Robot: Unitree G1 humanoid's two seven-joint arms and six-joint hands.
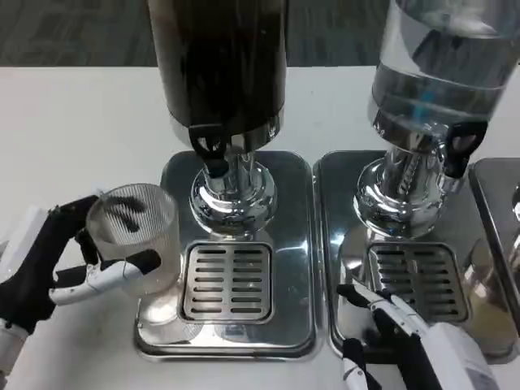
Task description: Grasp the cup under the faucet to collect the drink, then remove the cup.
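Right hand: the white-and-black right hand (398, 337) is at the bottom edge, resting over the front of the right-hand steel base, fingers spread and grasping nothing.
Left hand: the white-and-black left hand (61, 264) at the lower left is wrapped around the clear ribbed plastic cup (134, 236), fingers showing through and in front of its wall.
Cup: upright, held just left of the slotted drain grate (227, 280), at the left edge of the polished steel drip tray (301, 244); it is beside the black tap (210, 150), not under it. Whether it touches the tray cannot be told.
Left dispenser: a tall dark cylindrical drink dispenser (219, 57) stands on a chrome pedestal behind the grate.
Right dispenser: a clear cylindrical dispenser of colourless liquid (443, 65) stands on its own steel tray (333, 244), with a black tap (463, 146) above a second grate (418, 280).
Worktop: the white worktop (73, 130) carries both trays.
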